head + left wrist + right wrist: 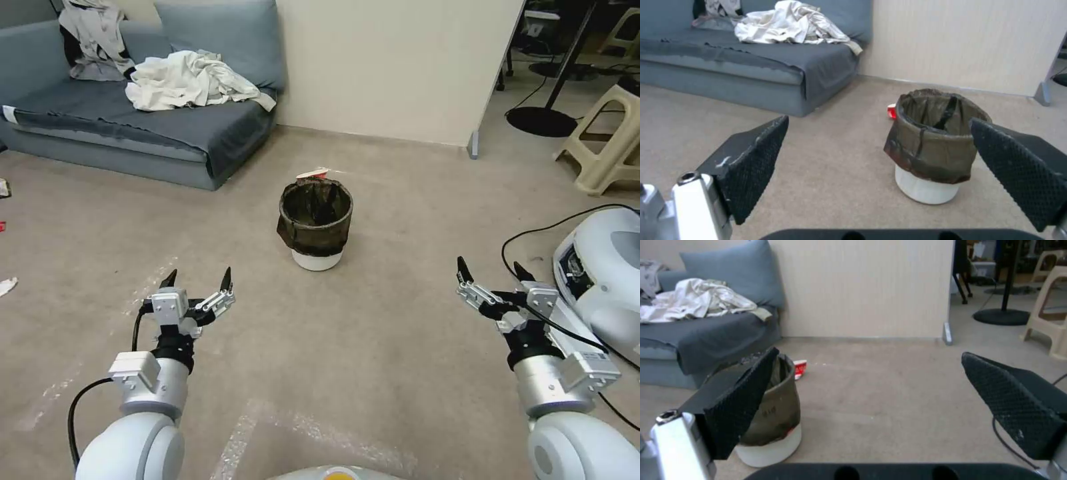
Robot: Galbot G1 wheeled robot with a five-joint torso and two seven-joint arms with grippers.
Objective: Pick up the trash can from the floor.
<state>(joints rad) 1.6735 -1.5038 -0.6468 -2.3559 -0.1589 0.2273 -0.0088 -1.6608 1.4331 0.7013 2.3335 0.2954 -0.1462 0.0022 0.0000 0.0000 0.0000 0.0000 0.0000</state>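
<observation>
Nearest, left pincer [198, 283] and right pincer [492, 272], both spread wide and grasping nothing, held above bare floor [373, 347] on either side. Between and beyond them, well apart from both, trash can [315, 225] upright on the floor, dark bag folded over its rim, white base below. Open carpet all round it. Just behind the can, a red-and-white packet [799, 368], plain from the right wrist, barely peeking over the rim from the head. Near right, white machine [603, 267] with black cable. Far left, sofa [153, 130] with heaped cloth [193, 81]; far right, stool [610, 143].
</observation>
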